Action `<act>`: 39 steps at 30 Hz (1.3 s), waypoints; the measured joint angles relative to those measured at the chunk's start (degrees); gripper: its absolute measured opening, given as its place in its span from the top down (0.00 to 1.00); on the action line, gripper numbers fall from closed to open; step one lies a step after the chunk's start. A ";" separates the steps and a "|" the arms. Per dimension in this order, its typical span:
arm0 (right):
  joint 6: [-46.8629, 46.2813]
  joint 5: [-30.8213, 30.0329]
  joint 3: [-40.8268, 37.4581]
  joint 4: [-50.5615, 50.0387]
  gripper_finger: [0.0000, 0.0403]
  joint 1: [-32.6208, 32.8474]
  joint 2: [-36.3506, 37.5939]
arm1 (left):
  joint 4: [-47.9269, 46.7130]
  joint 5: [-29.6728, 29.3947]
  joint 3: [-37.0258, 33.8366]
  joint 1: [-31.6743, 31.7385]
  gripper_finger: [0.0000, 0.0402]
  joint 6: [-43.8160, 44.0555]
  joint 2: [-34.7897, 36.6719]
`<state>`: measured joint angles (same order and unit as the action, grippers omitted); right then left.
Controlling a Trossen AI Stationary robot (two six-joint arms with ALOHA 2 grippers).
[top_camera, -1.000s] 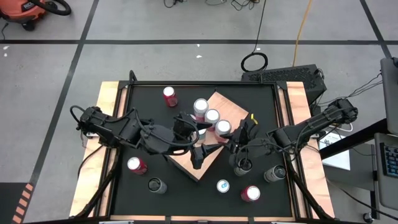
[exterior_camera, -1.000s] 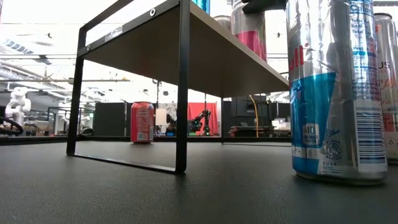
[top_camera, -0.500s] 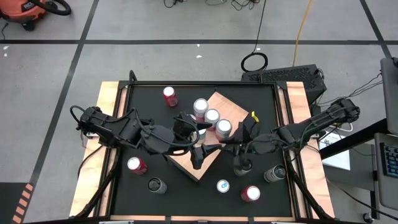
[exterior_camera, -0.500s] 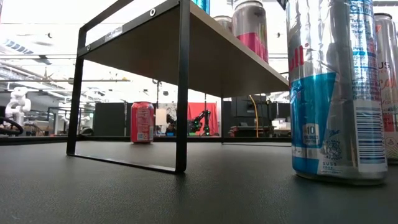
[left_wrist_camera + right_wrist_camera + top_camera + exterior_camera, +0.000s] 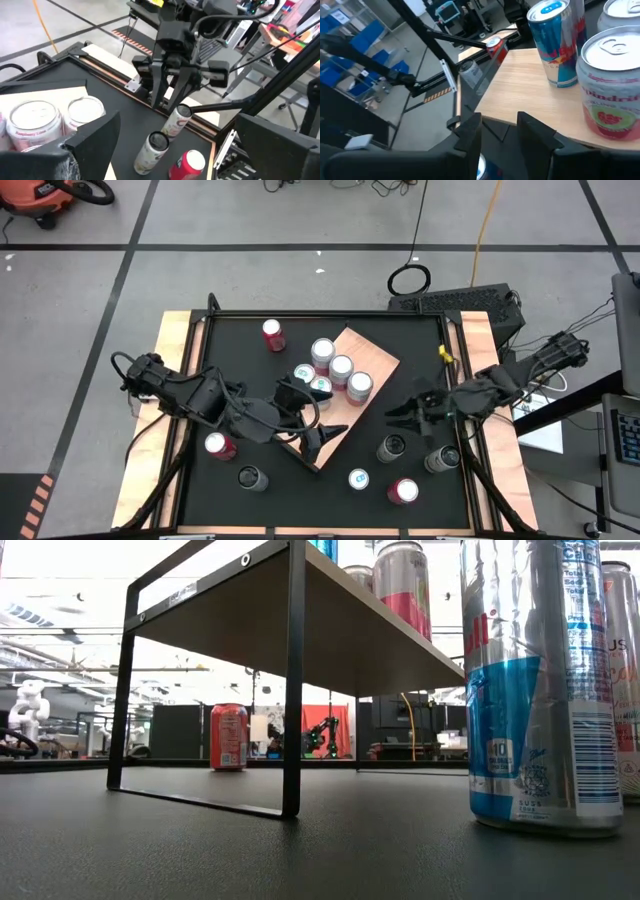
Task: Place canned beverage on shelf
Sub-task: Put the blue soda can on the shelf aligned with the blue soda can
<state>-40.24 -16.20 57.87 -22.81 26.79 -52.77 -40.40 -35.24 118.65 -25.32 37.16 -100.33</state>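
1. Centre of the high view: the shelf (image 5: 345, 395) sits turned like a diamond, and five cans already stand on it: three silver-topped ones in a diagonal row and two blue-topped ones beside them.
2. Right of centre, the right gripper (image 5: 398, 416) hangs just off the shelf's lower-right edge, pointing toward the board. Its fingers are partly drawn in with a clear gap between them, and nothing is in that gap; the right wrist view shows the shelf and cans standing on it past them.
3. The nearest loose can (image 5: 391, 447) stands just below that gripper in the high view, dark-topped and upright on the black tabletop (image 5: 240, 360), long axis vertical. The left wrist view has the same can directly under the right arm's fingers.
4. So the can is down and slightly back from the right fingertips, not ahead of them, where the shelf lies.
5. The left gripper (image 5: 322, 436) is at the shelf's lower-left edge, fingers spread wide, holding nothing.
6. My read: the right arm is clearly nearer that can, and a reach would want the gripper dropped and spread wider round the upright body.
7. More loose cans sit lower right.
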 joint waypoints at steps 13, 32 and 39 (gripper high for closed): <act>0.19 4.35 0.00 -8.73 0.75 0.72 6.67 | -13.95 5.20 4.09 -4.53 0.03 16.92 1.07; 0.36 14.80 0.00 -10.73 0.75 0.72 6.58 | -44.39 25.08 3.78 -14.93 0.03 50.62 -2.43; 0.34 19.36 0.00 -11.34 0.75 0.72 6.60 | -44.06 32.16 3.15 -14.95 0.03 56.35 -5.41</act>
<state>-39.90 3.16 57.87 -34.15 27.51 -46.17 -84.46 -3.08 121.80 -40.27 93.51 -105.75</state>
